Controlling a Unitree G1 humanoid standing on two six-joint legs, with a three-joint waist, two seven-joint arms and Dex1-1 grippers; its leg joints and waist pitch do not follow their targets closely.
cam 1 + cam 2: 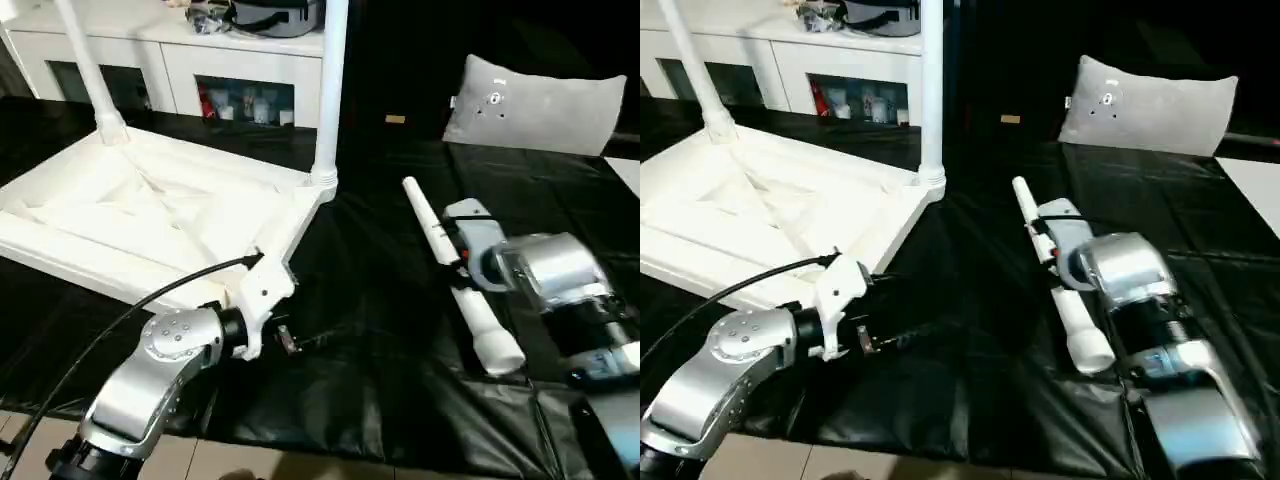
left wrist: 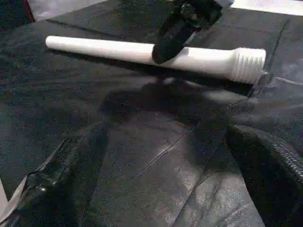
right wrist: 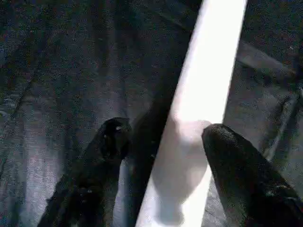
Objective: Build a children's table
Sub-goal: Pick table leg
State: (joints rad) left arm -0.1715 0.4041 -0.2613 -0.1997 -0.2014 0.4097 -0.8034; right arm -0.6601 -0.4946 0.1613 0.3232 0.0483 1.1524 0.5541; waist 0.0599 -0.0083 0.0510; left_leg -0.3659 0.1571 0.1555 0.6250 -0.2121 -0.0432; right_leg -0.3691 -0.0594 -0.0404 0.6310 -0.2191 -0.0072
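The children's table top (image 1: pixel 70 250) lies upside down on the black sheet at the left. Two white legs (image 1: pixel 328 90) (image 1: pixel 88 60) stand upright in its far corner sockets. A third white leg (image 1: pixel 1075 320) lies loose on the sheet at the right, its threaded end (image 2: pixel 248 64) nearest me. My right gripper (image 3: pixel 165 137) straddles this leg near its middle. One finger (image 3: pixel 227 146) touches the leg and the other finger (image 3: pixel 111 137) stands a small gap off it. My left gripper (image 2: pixel 165 137) hangs open and empty by the table top's near corner, pointing toward the loose leg.
A white cabinet (image 1: pixel 200 70) with glass doors runs along the back, with a dark bag (image 1: pixel 275 15) on top. A grey pillow (image 1: pixel 540 100) sits at the back right. The black sheet (image 1: pixel 380 380) ends at a pale floor strip (image 1: pixel 250 460) in front.
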